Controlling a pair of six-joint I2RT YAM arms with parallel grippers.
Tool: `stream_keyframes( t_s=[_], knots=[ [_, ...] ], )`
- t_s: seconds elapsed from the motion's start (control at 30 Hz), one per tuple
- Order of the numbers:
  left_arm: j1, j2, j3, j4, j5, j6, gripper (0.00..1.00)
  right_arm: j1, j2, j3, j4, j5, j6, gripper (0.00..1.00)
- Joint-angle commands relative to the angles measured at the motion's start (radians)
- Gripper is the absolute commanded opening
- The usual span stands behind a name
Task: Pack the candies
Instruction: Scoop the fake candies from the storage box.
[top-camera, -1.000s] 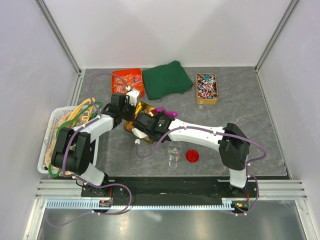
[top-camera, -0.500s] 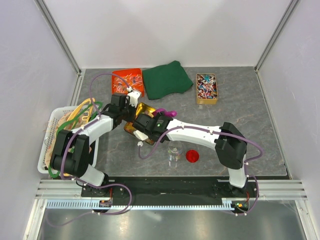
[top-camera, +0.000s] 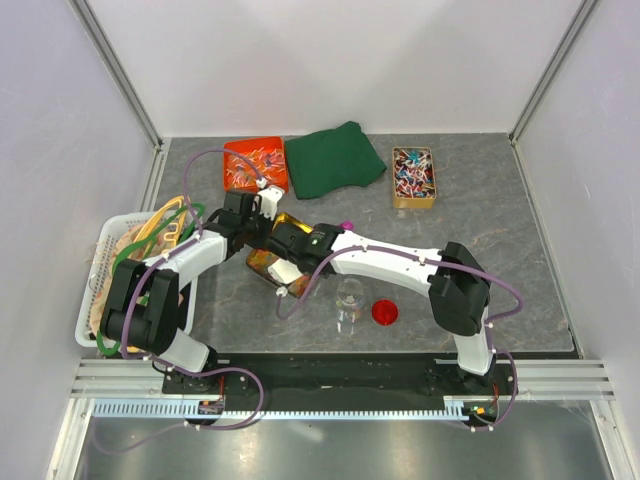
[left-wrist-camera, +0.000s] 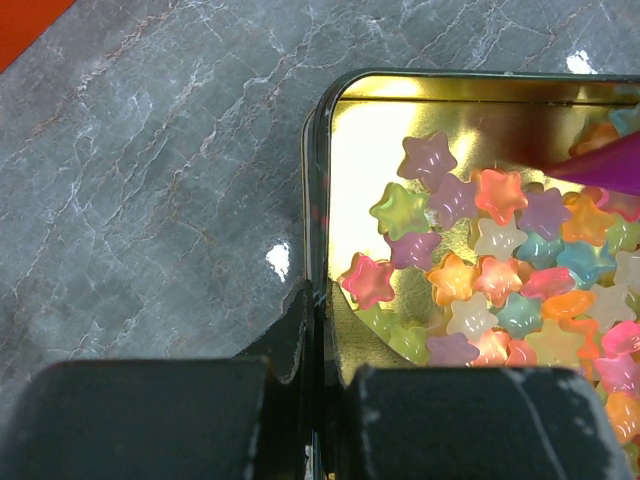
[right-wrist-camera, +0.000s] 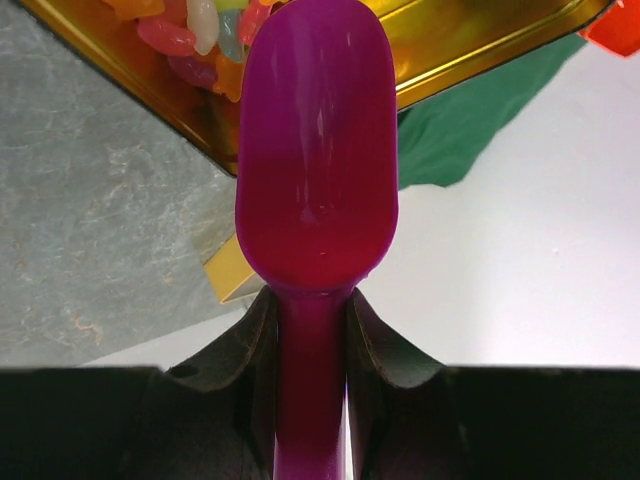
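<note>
A gold tin (top-camera: 262, 263) holds several star-shaped candies (left-wrist-camera: 490, 270) in pink, orange, yellow, green and purple. My left gripper (left-wrist-camera: 318, 330) is shut on the tin's side wall (left-wrist-camera: 320, 150), one finger inside and one outside. My right gripper (right-wrist-camera: 311, 330) is shut on the handle of a magenta scoop (right-wrist-camera: 315, 150). The scoop's tip reaches over the tin's edge (right-wrist-camera: 470, 40) to the candies (right-wrist-camera: 190, 35). No candy shows on the scoop's visible face. In the top view both grippers (top-camera: 262, 215) (top-camera: 300, 240) meet over the tin, which is tipped up.
A small clear jar (top-camera: 349, 300) and a red lid (top-camera: 385, 312) stand near the front. An orange tray (top-camera: 255, 163), a green cloth (top-camera: 335, 158) and a wooden box of twist-wrapped sweets (top-camera: 413, 177) line the back. A white basket (top-camera: 115, 270) sits at the left.
My right arm has lowered and turned the scoop a little, so that most of it is now hidden. The left gripper has barely shifted.
</note>
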Motion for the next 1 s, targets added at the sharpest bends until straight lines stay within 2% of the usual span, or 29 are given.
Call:
stream_keyframes(
  t_s=[0.0, 0.3, 0.7, 0.97],
  knots=[
    [-0.008, -0.06, 0.029, 0.094, 0.073, -0.015, 0.02, -0.027, 0.042, 0.083, -0.16, -0.165, 0.03, 0.0],
    [-0.008, -0.064, 0.014, 0.112, 0.061, -0.012, 0.02, -0.093, 0.062, 0.167, -0.227, -0.348, 0.058, 0.0],
    [-0.008, -0.057, 0.017, 0.121, 0.015, -0.017, 0.02, -0.096, 0.097, 0.201, -0.213, -0.415, 0.118, 0.0],
    [-0.008, -0.053, 0.007, 0.128, 0.033, -0.023, 0.02, -0.101, 0.12, 0.224, -0.222, -0.538, 0.136, 0.0]
  ],
)
